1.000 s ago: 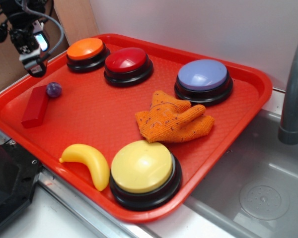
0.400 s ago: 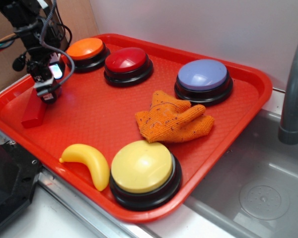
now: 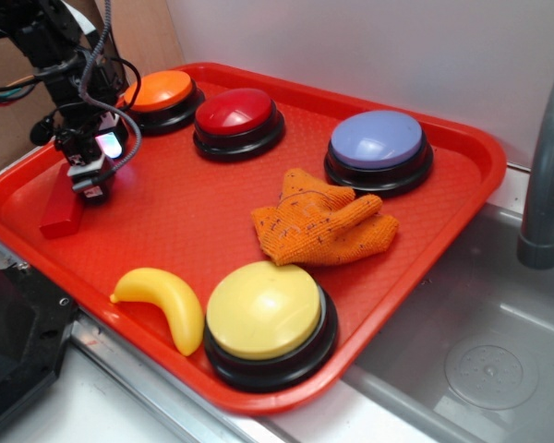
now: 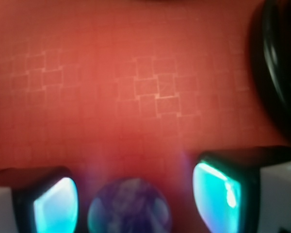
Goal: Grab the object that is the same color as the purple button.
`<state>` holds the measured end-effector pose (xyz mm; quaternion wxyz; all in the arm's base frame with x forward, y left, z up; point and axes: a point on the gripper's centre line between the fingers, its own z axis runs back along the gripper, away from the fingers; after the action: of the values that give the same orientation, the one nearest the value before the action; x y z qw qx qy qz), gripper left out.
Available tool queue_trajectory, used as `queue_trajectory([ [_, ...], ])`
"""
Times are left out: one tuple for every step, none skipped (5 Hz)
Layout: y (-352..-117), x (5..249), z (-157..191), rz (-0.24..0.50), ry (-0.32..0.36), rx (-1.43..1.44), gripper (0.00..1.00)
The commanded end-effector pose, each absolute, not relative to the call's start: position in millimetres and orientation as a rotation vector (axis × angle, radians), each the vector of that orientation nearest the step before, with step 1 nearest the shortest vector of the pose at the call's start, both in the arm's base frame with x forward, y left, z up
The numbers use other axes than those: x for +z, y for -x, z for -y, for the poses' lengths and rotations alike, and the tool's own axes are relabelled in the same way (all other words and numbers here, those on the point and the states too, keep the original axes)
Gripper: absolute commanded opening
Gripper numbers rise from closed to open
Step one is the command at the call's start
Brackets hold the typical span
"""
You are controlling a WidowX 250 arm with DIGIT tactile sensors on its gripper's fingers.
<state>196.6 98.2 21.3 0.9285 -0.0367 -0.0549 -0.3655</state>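
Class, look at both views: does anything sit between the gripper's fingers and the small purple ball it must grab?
Nothing visible does. In the wrist view the purple ball lies between the two fingers, with only bare tray around it. In the exterior view the gripper hides the ball; the red block lies just beside it.

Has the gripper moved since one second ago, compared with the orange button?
Yes. The gripper has come down and toward the camera, from beside the orange button to the tray next to the red block.
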Motion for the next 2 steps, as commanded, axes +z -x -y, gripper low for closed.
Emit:
queue_trajectory([
  [-197.3, 28.7, -97.8, 0.102, 0.034, -0.806, 0.00],
  [-199.0, 31.4, -94.0, 0.096, 0.027, -0.809, 0.00],
])
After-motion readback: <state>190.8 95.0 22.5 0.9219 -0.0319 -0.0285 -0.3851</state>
